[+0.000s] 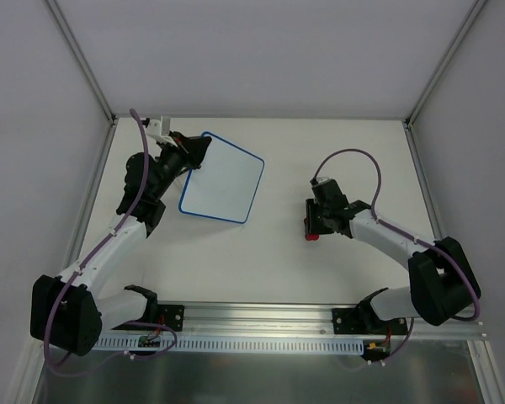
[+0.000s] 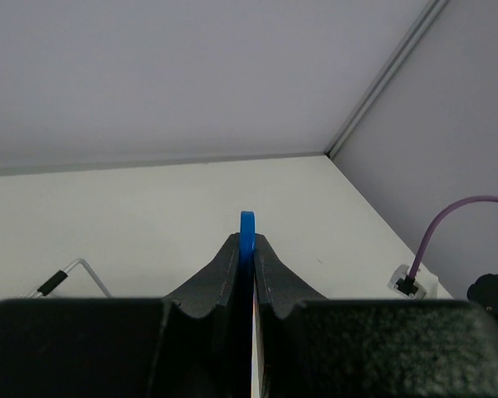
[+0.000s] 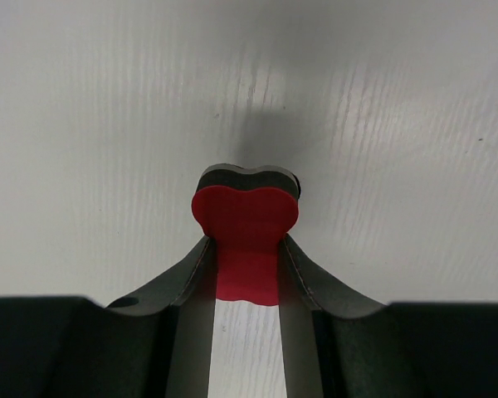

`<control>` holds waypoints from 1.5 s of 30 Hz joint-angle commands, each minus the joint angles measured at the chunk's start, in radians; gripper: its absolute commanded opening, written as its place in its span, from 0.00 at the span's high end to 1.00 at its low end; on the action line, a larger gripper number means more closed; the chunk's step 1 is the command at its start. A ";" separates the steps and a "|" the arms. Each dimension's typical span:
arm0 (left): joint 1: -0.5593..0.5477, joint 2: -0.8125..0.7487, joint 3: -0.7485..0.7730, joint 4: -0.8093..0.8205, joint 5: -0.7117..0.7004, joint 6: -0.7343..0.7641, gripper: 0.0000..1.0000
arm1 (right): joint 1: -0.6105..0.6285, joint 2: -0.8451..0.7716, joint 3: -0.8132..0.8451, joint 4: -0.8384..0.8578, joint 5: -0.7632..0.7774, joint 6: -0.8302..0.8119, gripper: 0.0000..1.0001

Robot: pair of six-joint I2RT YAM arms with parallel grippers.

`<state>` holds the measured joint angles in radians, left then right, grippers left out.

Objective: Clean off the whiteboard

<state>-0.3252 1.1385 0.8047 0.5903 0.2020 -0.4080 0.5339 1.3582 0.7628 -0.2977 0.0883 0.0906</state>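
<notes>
The whiteboard [image 1: 223, 178] is a white board with a thin blue rim, left of the table's middle, and its face looks blank. My left gripper [image 1: 194, 153] is shut on its far left edge. In the left wrist view only the blue rim [image 2: 247, 230] shows, edge-on between the closed fingers of the left gripper [image 2: 247, 249]. My right gripper [image 1: 311, 225] points down at the table right of centre. It is shut on the narrow waist of the red bone-shaped eraser [image 1: 312, 236]. In the right wrist view the eraser [image 3: 245, 217], with a black underside, sits between the fingers of the right gripper [image 3: 245, 253].
White walls with metal corner posts [image 1: 84, 63] close in the table at the back and sides. A metal rail [image 1: 261, 316] runs along the near edge by the arm bases. Purple cables [image 1: 358, 156] loop above both arms.
</notes>
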 commanded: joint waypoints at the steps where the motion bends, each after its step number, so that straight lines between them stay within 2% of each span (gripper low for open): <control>1: 0.038 -0.055 -0.012 0.241 -0.032 -0.052 1.00 | -0.020 0.031 0.030 -0.040 -0.048 0.043 0.86; 3: 0.048 -0.054 -0.016 0.270 -0.032 -0.058 1.00 | -0.032 0.054 0.029 -0.044 -0.068 0.047 0.71; 5: 0.054 -0.052 -0.015 0.284 -0.036 -0.060 1.00 | -0.037 0.065 0.029 -0.043 -0.078 0.054 0.62; 7: 0.061 -0.046 -0.012 0.305 -0.044 -0.063 1.00 | -0.040 0.064 0.027 -0.043 -0.078 0.051 0.42; 8: 0.064 -0.043 -0.010 0.318 -0.044 -0.061 1.00 | -0.041 0.064 0.027 -0.044 -0.075 0.044 0.42; 9: 0.069 -0.040 -0.010 0.330 -0.046 -0.061 1.00 | -0.040 0.052 0.027 -0.043 -0.073 0.038 0.31; 12: 0.092 -0.025 -0.004 0.376 -0.056 -0.071 1.00 | -0.040 0.032 0.032 -0.043 -0.076 -0.008 0.16; 15: 0.120 0.007 0.010 0.422 -0.067 -0.090 1.00 | -0.040 -0.011 0.029 -0.044 -0.078 -0.041 0.09; 24: 0.164 0.154 0.077 0.557 -0.061 -0.127 1.00 | -0.040 -0.132 0.058 -0.103 -0.055 -0.109 0.05; 30: 0.210 0.265 0.116 0.660 -0.036 -0.159 1.00 | -0.040 -0.177 0.061 -0.109 -0.114 -0.157 0.04; 38: 0.255 0.363 0.177 0.733 -0.006 -0.176 1.00 | -0.040 -0.182 0.064 -0.112 -0.145 -0.184 0.04; 45: 0.287 0.408 0.142 0.793 0.043 -0.210 1.00 | -0.040 -0.160 0.078 -0.112 -0.147 -0.193 0.04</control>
<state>-0.0502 1.5581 0.9169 1.1549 0.2111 -0.5682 0.4988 1.2034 0.7876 -0.4023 -0.0414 -0.0807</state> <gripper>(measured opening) 0.071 0.960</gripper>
